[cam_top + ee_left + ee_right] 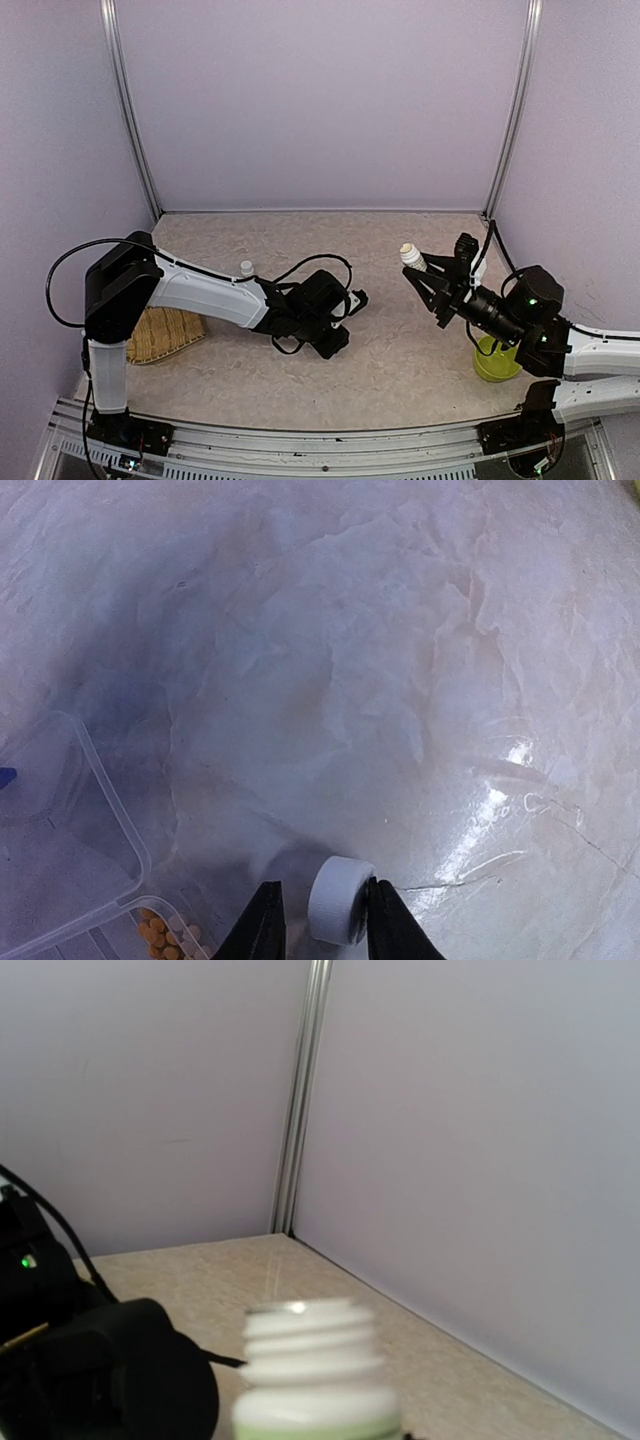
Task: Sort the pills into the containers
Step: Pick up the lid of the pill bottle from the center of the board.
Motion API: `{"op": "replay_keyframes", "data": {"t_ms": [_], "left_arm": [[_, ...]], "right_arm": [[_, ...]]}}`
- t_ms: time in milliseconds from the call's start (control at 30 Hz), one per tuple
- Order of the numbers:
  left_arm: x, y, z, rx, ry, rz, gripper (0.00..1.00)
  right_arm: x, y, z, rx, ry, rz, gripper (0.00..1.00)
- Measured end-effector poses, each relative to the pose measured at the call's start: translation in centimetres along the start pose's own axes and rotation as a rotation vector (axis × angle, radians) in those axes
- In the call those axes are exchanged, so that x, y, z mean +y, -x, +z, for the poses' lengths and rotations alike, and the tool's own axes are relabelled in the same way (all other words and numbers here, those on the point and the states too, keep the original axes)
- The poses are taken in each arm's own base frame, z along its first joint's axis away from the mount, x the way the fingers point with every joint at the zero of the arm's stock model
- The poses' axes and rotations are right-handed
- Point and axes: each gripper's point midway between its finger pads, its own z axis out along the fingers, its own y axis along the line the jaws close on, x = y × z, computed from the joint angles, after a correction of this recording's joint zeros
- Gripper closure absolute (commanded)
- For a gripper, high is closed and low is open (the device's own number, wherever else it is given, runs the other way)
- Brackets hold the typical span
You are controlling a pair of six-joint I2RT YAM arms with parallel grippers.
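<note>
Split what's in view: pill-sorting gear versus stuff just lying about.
Job: orange-yellow pills; clear compartmented plastic box; open white plastic bottle with green label; white round cap.
Lying about: lime-green bowl; woven bamboo tray.

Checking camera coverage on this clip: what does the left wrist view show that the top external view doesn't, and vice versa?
Left wrist only: the clear box, with orange pills in one compartment. Top external only: the right end effector gripping an uncapped white bottle, the lime-green bowl partly hidden by that arm, the woven tray beside the left arm's base. Both: the left end effector with its fingers around a white cap, barely visible from above, and the table.
</note>
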Motion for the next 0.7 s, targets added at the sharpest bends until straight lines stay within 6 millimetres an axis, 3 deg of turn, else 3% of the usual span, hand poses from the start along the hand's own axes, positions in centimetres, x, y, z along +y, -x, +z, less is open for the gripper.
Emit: {"op": "replay_keyframes", "data": {"t_ms": [233,433,700], "left_arm": [[0.1,0.0,0.0,0.0,0.002,-0.003,0.71],[0.6,-0.1,-0.1,0.0,0.01,-0.014,0.55],[1.2,0.2,-0.3,-0.011,0.031,-0.031,0.53]], "right_arm": [[0.0,0.3,0.2,-0.003,0.0,0.0,0.94],[0.0,-0.1,0.4,0.007,0.004,0.0,0.95],[0.0,0.2,0.6,0.006,0.008,-0.001,0.94]]}}
